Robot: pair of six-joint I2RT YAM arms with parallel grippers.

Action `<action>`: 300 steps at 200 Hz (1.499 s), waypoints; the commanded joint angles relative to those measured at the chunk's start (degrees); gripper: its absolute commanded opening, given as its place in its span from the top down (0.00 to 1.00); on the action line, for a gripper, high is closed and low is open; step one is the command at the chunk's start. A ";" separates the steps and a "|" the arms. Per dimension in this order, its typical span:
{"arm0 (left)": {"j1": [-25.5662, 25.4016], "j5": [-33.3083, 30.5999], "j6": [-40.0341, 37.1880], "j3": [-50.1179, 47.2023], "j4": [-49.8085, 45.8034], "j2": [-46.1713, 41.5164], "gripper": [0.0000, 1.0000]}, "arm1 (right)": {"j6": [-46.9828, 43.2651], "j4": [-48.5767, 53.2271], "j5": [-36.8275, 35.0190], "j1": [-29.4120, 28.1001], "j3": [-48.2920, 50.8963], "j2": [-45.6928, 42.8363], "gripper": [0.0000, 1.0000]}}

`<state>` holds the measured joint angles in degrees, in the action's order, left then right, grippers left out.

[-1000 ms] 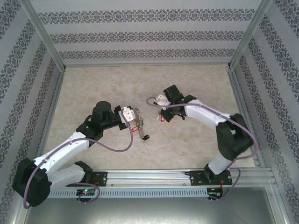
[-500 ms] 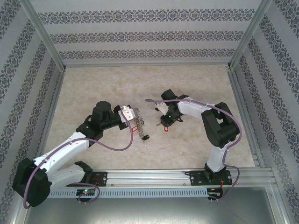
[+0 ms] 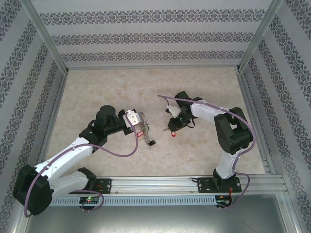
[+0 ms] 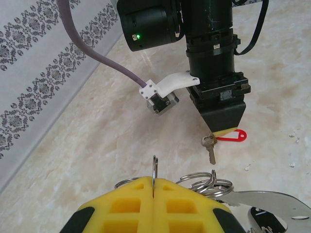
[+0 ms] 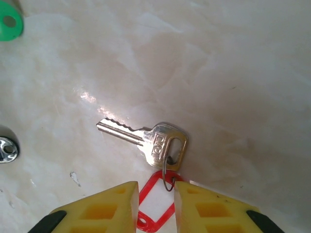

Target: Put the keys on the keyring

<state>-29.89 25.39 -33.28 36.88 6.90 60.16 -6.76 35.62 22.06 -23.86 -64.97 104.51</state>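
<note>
My left gripper point(image 3: 138, 120) is shut on the keyring point(image 4: 155, 167), whose thin double wire stands on edge between the yellow pads point(image 4: 131, 196). More silvery rings point(image 4: 210, 182) of the bunch lie just right of the pads, and the rest hangs toward the table point(image 3: 146, 133). One of the keys point(image 5: 146, 138), silvery with a red tag point(image 5: 154, 201), lies flat on the marble. My right gripper point(image 5: 155, 191) stands over it with its jaws slightly apart, open, one on each side of the tag. The key's small wire loop touches the right pad point(image 5: 194, 199).
A green tag point(image 5: 9, 22) and a shiny metal piece point(image 5: 6, 149) lie left of the key. A black piece point(image 3: 152, 142) lies at the lower end of the bunch. Patterned walls and metal posts point(image 3: 46, 36) enclose the marble table.
The right gripper swung down toward the table and opened; the red-tagged key now lies on the marble under it. The left arm has held still.
</note>
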 commanded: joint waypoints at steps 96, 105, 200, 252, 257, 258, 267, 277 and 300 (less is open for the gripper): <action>0.30 0.02 1.54 -0.61 2.60 -2.33 1.00 | -1.76 1.65 -5.08 -1.14 -2.60 2.70 0.74; 0.33 -0.03 1.54 -0.69 2.71 -2.33 1.00 | -1.89 1.65 -5.66 -1.24 -2.87 2.88 0.74; 0.41 -0.53 2.69 -0.84 2.85 -1.80 1.00 | -5.93 -2.90 -6.34 -2.37 0.16 -3.05 1.00; 0.43 0.52 2.17 0.30 2.49 -0.97 1.00 | -13.42 -7.78 -1.41 -2.51 6.69 -13.23 1.00; 0.37 0.67 2.19 0.30 2.57 -0.93 1.00 | -13.64 -8.05 -0.55 -2.51 7.03 -13.83 1.00; 0.36 0.70 2.18 0.30 2.58 -0.92 1.00 | -13.72 -8.12 -0.32 -2.51 7.08 -13.95 1.00; 0.35 0.84 2.34 0.23 2.76 -0.84 1.00 | -14.47 -8.55 1.82 -2.51 7.62 -15.21 1.00; 0.34 1.13 2.51 0.26 2.95 -0.67 1.00 | -15.12 -9.36 4.28 -2.51 8.31 -16.64 1.00; 0.28 1.93 2.50 0.70 2.84 -0.14 1.00 | -16.98 -10.66 9.09 -3.35 9.42 -20.26 1.00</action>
<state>-29.89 25.36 -31.70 36.21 6.90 59.55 -19.99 27.16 23.55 -25.93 -56.82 88.01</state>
